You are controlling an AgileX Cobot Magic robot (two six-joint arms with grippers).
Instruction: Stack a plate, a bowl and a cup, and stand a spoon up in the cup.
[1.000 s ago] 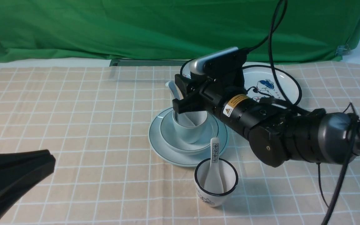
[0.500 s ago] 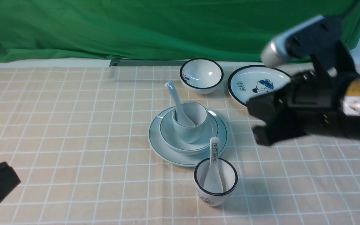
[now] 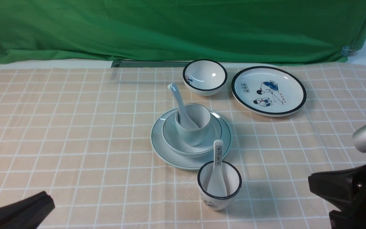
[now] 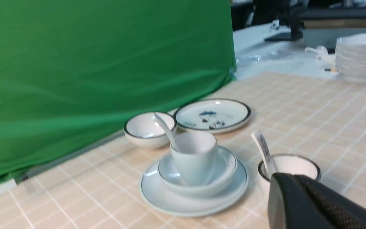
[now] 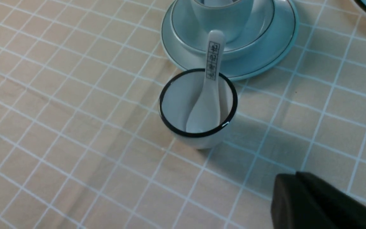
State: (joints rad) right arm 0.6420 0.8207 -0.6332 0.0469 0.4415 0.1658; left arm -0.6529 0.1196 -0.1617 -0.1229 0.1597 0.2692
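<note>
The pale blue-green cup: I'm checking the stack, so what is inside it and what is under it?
Inside the cup stands the plain spoon, handle leaning out. Under it sits the shallow bowl, on the plate. The cup's base and the bowl's centre are hidden.

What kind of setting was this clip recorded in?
Probably a lab or studio test bench, not a real dining room. A green backdrop cloth hangs behind a table under a checked tablecloth, and the left wrist view shows a spare stack of white dishes on a cluttered worktop beyond.
</note>
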